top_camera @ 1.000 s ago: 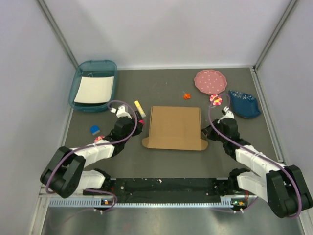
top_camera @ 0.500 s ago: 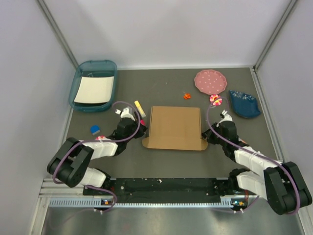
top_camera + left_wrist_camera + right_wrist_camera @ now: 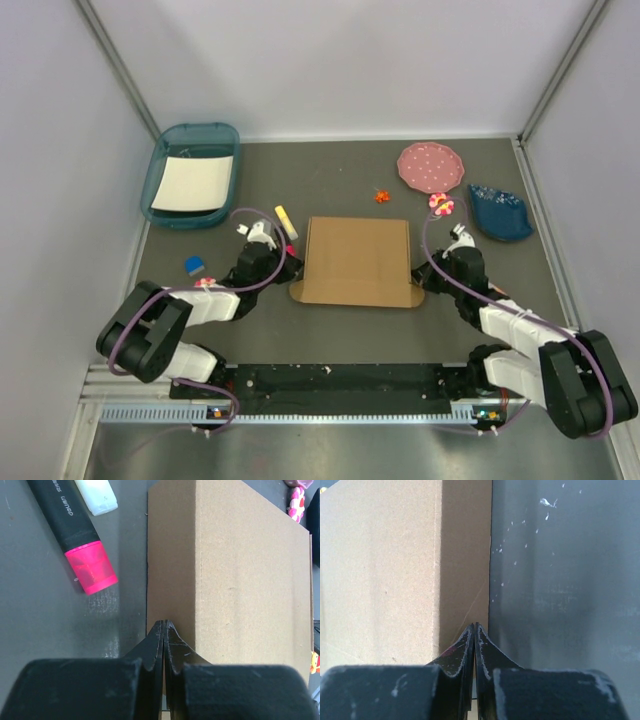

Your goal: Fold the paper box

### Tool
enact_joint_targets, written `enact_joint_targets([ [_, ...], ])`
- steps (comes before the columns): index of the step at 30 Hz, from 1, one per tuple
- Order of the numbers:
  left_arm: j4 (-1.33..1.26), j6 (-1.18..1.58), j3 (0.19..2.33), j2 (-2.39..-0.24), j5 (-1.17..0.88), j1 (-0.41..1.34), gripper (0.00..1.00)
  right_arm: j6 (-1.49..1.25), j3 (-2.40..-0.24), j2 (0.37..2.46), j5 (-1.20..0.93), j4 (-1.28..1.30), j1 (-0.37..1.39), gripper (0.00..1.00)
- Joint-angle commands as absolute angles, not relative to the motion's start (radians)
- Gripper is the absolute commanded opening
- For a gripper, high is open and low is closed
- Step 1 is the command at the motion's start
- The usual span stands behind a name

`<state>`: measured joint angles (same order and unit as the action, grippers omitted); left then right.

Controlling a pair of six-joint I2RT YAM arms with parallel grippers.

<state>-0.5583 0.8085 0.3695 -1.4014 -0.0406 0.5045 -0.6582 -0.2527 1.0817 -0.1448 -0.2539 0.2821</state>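
Since a second ago, the left arm (image 3: 190,308) has been moved right, up to the box, its elbow folded closer to its base, and the right arm (image 3: 510,322) has been drawn in slightly toward the near edge. Over the last half second hardly anything has been shifted.

From above, the paper box (image 3: 358,262) is seen lying flat on the dark counter (image 3: 340,170), midway between the two arms, with rounded tabs sticking out at its near corners. Only this view takes in all the far clutter: a teal tray (image 3: 160,170) holding white paper (image 3: 195,182), a pink plate (image 3: 431,167), a blue dish (image 3: 500,212), a small blue piece (image 3: 194,265) and a pink flower shape (image 3: 440,203).

What cannot be made out from above is given by the wrist cameras. The left fingers (image 3: 157,640) are pressed together, nothing caught between them, their tips set at the box's left edge. A black marker with a pink cap (image 3: 75,530) is shown lying just beside that edge, apart from the cardboard. The right fingers (image 3: 467,645) are likewise closed on nothing, tips set at the box's right edge, with bare speckled counter to the right.
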Motion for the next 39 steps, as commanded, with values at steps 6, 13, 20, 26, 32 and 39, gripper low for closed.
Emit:
enact_joint_targets([
  [6,-0.693,0.805,0.321,-1.367,-0.152,0.503,0.00,-0.666,-0.256,0.902,-0.233,-0.223,0.275,0.00],
  [13,-0.654,0.813,0.310,-1.226,-0.195,0.503,0.00,-0.655,-0.307,0.721,-0.252,-0.049,0.275,0.00],
  [20,-0.555,0.815,0.322,-1.082,-0.225,0.503,0.00,-0.667,-0.341,0.626,-0.272,0.051,0.275,0.00],
  [26,-0.466,0.819,0.342,-0.968,-0.250,0.505,0.00,-0.692,-0.411,0.574,-0.272,0.126,0.275,0.00],
  [32,-0.361,0.821,0.391,-0.910,-0.276,0.505,0.00,-0.715,-0.543,0.623,-0.273,0.242,0.275,0.00],
  [39,-0.337,0.815,0.399,-0.907,-0.255,0.505,0.00,-0.710,-0.580,0.667,-0.272,0.267,0.275,0.00],
])
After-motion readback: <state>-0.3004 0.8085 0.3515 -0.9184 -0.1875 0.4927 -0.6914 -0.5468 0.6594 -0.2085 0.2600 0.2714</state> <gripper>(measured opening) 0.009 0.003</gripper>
